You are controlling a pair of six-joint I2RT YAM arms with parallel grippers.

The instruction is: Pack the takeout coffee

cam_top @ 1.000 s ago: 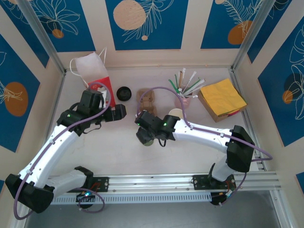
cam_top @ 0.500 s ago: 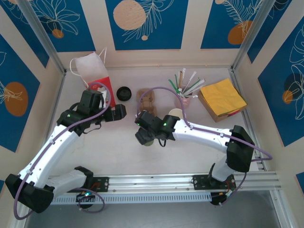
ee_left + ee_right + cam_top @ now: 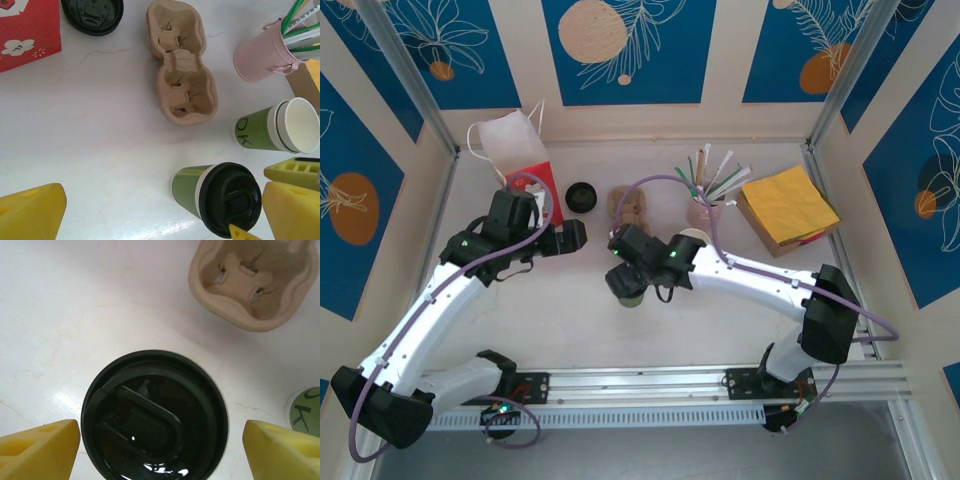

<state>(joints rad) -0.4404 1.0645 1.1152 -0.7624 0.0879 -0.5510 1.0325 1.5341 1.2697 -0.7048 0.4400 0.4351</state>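
Right arm comes in from the lower right of the overhead frame to centre, wrist bent down. Right gripper point(image 3: 160, 447) is spread wide with one yellow finger point(image 3: 40, 450) on each side of the takeout coffee point(image 3: 154, 415), gripping nothing (whether the finger at frame left brushes the lid rim, cannot tell).

Left arm arcs from lower left to left of centre. Left gripper point(image 3: 572, 234) is released and empty, pointing toward frame right, apart from the cup.

The coffee stands upright on the white table point(image 3: 550, 300), just below centre overhead, black lid on.

Nearby:
- Cardboard carrier point(image 3: 182, 65) just above the coffee, both wells empty.
- Lidless green cup point(image 3: 275, 127) near, to the right.
- Loose black lid point(image 3: 92, 15) and red bag point(image 3: 27, 30) at upper left.
- Pink pot point(image 3: 260, 52) holding straws.
- Yellow napkins point(image 3: 788, 208) at upper right.
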